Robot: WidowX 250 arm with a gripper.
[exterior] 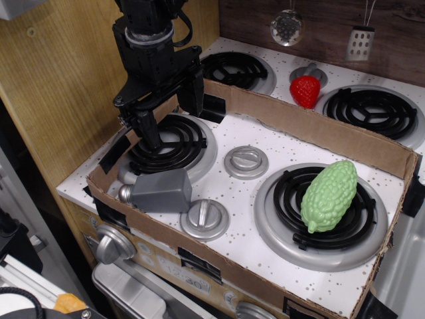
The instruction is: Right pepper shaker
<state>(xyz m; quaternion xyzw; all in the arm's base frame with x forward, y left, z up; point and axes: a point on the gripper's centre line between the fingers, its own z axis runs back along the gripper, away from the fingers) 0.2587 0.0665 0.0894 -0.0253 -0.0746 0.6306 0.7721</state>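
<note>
The pepper shaker (161,191) is a grey boxy toy lying on its side at the front left of the stove top, with its silver ball cap (125,193) pointing left. It rests against the front edge of the left front burner (174,144). My black gripper (175,125) hangs above that burner, behind and above the shaker, not touching it. Its two fingers are spread apart and hold nothing.
A cardboard wall (312,126) rims the stove top. Two flat silver knobs (246,161) (205,219) sit near the shaker. A green bumpy toy vegetable (330,195) lies on the right front burner. A red strawberry (305,91) sits behind the cardboard. A wooden panel (60,86) stands at left.
</note>
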